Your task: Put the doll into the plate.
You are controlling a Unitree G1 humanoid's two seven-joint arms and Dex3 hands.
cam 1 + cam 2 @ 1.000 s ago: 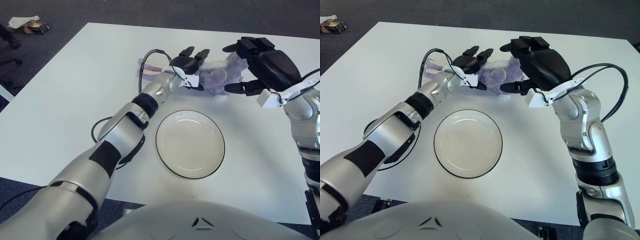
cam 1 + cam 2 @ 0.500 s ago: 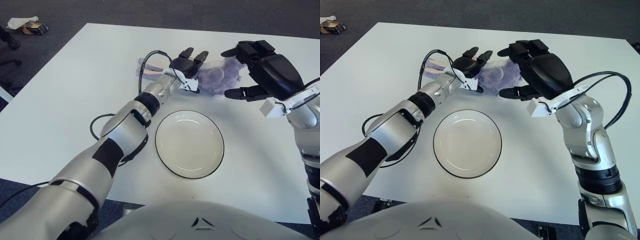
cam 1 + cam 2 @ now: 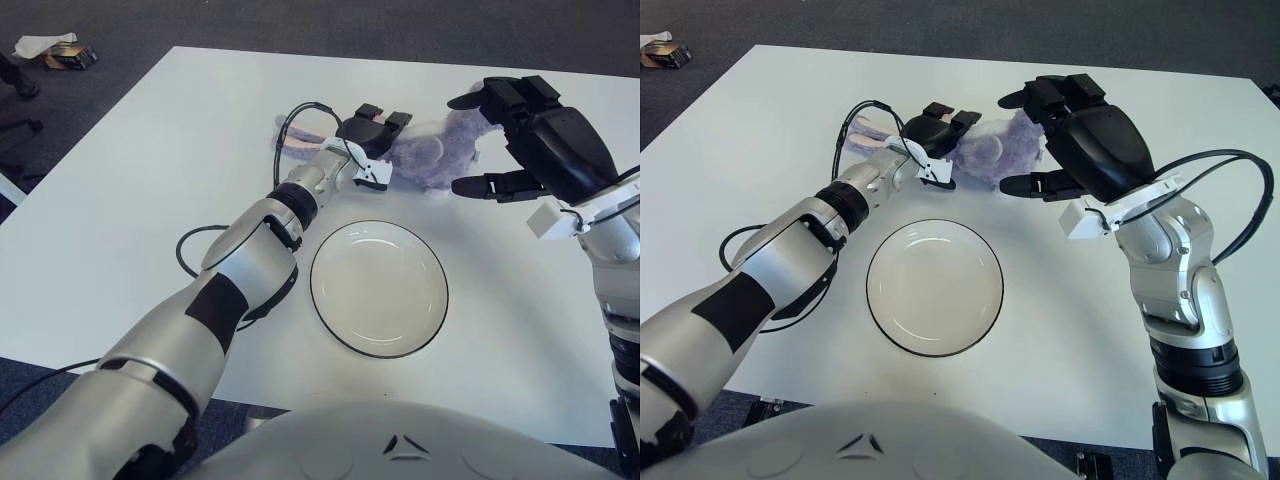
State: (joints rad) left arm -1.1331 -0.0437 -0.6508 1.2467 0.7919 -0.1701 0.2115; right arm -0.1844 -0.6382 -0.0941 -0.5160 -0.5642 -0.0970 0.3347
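A purple plush doll (image 3: 432, 152) lies on the white table beyond the plate. My left hand (image 3: 384, 140) is at the doll's left end with its fingers still nearly fully spread. My right hand (image 3: 463, 143) hovers at the doll's right end, open; its fingers (image 3: 500, 97) arch above the doll and its thumb (image 3: 482, 185) points in below it. The white plate (image 3: 380, 290) with a dark rim stands nearer to me, with nothing in it.
The doll's long ears, with my wrist's black cable (image 3: 298, 128) looping over them, lie just left of my left hand. Another black cable (image 3: 192, 252) loops on the table under my left forearm. Small objects (image 3: 58, 50) lie on the dark floor at far left.
My left hand's fingers have only just begun to close at the doll's left end. My right hand has drifted slightly right and up, staying spread. The doll has tipped up a little.
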